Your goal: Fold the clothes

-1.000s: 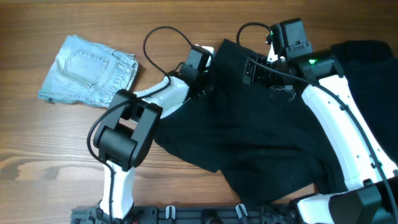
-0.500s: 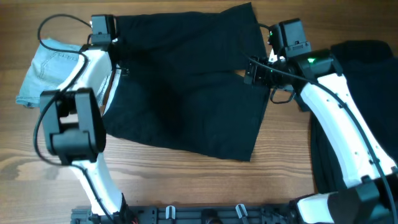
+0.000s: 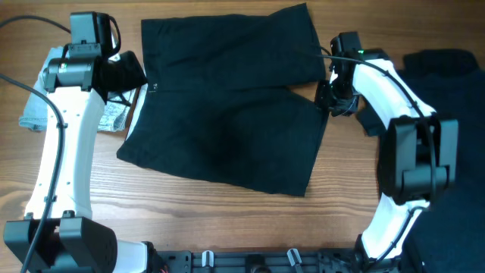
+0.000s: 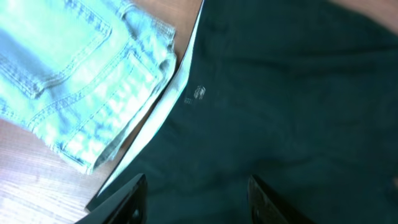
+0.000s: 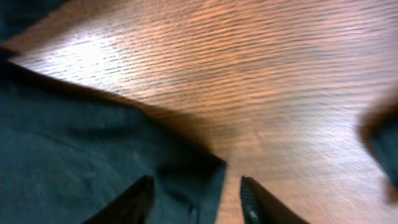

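Observation:
The black shorts (image 3: 227,106) lie spread flat in the middle of the table, waist to the left. My left gripper (image 3: 130,73) is open and empty over the shorts' left edge; in the left wrist view its fingers (image 4: 196,200) hover above the black cloth (image 4: 286,93), near a small white mark (image 4: 198,94). My right gripper (image 3: 329,96) is open and empty at the shorts' right edge; in the right wrist view its fingers (image 5: 196,200) straddle a corner of the cloth (image 5: 74,162).
Light blue denim shorts (image 3: 34,114) lie at the far left, partly under my left arm and close to the black shorts' edge; they also show in the left wrist view (image 4: 68,68). More black clothes (image 3: 447,76) are piled at the right. Bare wood table (image 3: 227,220) lies in front.
The shorts went from bunched to spread flat. My left gripper pulled the waist leftward, then let go and rose. My right gripper came down to the cloth.

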Controlling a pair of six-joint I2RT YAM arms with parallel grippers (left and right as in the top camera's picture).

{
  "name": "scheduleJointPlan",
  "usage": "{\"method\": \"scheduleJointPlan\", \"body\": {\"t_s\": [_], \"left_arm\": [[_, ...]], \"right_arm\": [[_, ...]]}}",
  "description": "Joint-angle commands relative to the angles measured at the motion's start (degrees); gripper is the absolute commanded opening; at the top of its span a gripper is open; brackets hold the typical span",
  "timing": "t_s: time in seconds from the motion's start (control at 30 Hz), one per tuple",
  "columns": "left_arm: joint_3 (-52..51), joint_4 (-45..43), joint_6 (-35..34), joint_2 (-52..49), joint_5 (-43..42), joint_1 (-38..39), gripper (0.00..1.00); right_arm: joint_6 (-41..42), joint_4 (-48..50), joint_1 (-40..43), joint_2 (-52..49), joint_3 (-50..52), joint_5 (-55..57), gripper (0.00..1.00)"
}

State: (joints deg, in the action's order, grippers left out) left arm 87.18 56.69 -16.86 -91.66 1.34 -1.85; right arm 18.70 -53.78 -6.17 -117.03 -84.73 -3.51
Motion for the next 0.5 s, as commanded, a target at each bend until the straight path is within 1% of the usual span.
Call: {"method": "scheduleJointPlan", "body": {"t_s": [0.0,0.07,0.1,0.13,0.17,0.2,0.33,0.4,0.47], "left_arm": [[-1.81,3.48,0.09,-0.48,0.0,0.07,0.53],[-4.09,3.65,0.07,-1.05,-0.04,0.07,0.54],[-5.7,3.65,0.07,-1.16,-0.04,0.07,0.55],[-7.17,3.63,0.07,-1.16,-0.04,0.07,0.55],[-8.48,3.63,0.04,-1.16,-0.04,0.07,0.55],[-10.95,3.54,-0.15,-1.18,-0.04,0.07,0.55],[-20.09,0.44,-0.35,-1.25,-0.07,0.07,0.55],[-27.1,-4.85,-0.35,-1.25,-0.76,0.07,0.56],[-32.74,-10.27,-0.39,-1.25,-2.51,0.07,0.56]], "right_arm": [[-2.03,1.49,-0.17,-2.51,-0.04,-5.55,0.43],[-1.36,3.08,-0.13,-2.56,-0.04,-4.2,0.33],[0.35,3.69,-0.02,-2.56,-0.04,-1.62,0.26],[1.44,4.15,0.2,-2.56,-0.07,0.52,0.15],[2.12,4.52,0.55,-2.56,-0.04,1.29,0.07],[2.54,4.9,1.33,-2.56,-0.07,1.36,0.04],[2.95,6.36,4.5,-2.56,-0.07,1.33,0.04],[3.87,7.58,6.08,-2.56,-0.07,0.87,0.04],[2.86,8.9,6.47,-2.56,-0.07,-1.53,0.04]]}}
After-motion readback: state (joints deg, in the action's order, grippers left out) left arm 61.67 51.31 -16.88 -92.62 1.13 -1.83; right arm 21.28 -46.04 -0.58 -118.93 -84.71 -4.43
